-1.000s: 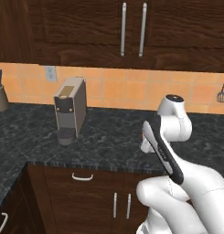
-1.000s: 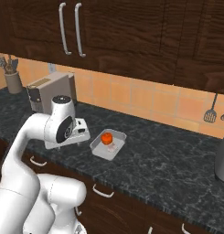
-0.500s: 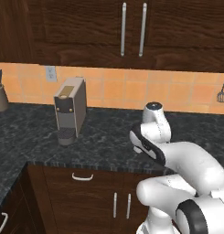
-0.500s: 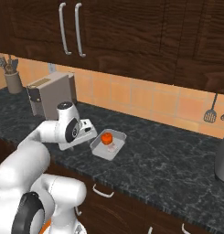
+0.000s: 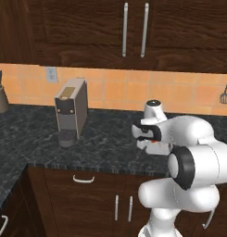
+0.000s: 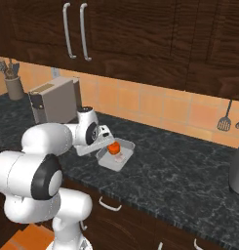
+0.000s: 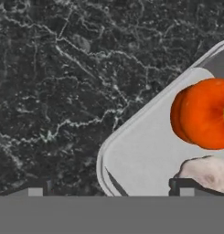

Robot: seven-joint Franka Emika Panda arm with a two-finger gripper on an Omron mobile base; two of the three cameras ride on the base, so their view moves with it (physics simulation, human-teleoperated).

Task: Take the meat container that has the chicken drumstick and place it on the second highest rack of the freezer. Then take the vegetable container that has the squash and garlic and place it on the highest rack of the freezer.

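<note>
Right base view: dark marble counter (image 6: 189,166), orange tile backsplash (image 6: 155,105), hand (image 6: 107,142) wide open, empty.

Dark brown wooden upper cabinets (image 5: 110,32) with long silver bar handles (image 5: 134,30) above an orange tiled wall (image 5: 124,95). White outlet (image 5: 51,74) on the tiles at left. Black speckled stone counter (image 6: 184,168) turning a corner at left. Grey coffee machine (image 5: 71,111) standing on it, utensil holder (image 5: 0,97) farther left. Spatulas (image 6: 224,122) hanging at right, grey kettle (image 6: 237,171) below. Brown lower cabinets (image 5: 87,199) with small curved pulls.
</note>
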